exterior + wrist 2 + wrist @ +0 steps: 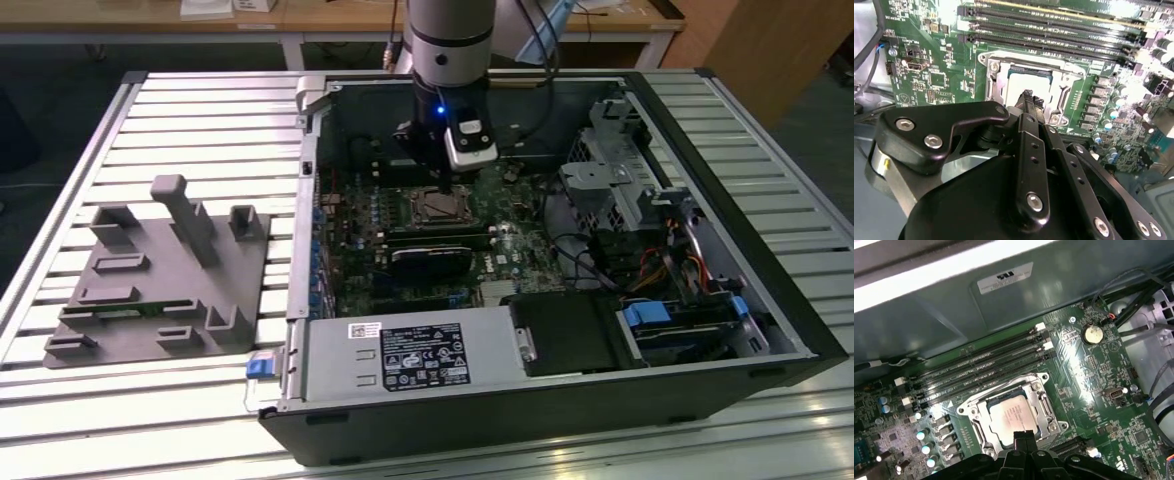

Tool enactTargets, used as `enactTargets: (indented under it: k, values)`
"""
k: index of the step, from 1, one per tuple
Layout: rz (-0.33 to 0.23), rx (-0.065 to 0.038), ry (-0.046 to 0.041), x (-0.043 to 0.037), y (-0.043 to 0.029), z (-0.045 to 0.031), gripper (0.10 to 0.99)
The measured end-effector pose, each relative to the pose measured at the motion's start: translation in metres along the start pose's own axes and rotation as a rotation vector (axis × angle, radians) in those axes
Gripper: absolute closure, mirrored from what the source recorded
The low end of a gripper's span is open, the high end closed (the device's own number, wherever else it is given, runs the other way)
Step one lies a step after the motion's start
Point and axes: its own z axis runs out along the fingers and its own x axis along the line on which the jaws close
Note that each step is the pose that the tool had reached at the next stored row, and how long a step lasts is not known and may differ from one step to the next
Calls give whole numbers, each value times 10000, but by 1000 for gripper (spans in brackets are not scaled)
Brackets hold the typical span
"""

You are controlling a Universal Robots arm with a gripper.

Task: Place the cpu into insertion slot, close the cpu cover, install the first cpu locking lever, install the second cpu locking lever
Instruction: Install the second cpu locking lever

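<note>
The cpu (1013, 416) lies flat in the insertion slot (437, 205) on the green motherboard, its silvery top showing in both wrist views (1030, 80). The cpu cover (974, 412) lies down around it as a metal frame, and the chip shows through its cut-out. My gripper (1024, 436) hangs just above the socket's far edge with its fingers (1026, 95) pressed together and nothing between them. In the exterior view the gripper (447, 180) stands straight over the socket inside the open case. I cannot tell how the locking levers stand.
Long black memory slots (979, 365) run beside the socket. A black card (430, 262) and the grey power-supply box (414, 355) lie nearer the case front. Drive bays and cables (667, 320) fill the exterior view's right. A grey fixture block (154, 285) sits outside the case.
</note>
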Motion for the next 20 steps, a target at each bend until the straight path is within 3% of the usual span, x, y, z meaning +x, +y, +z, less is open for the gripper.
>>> enactTargets:
  k: [14,20]
  values:
    - [-4,0,0,-109,-238,-7,980]
    - [-388,-18,29,-124,-281,25,980]
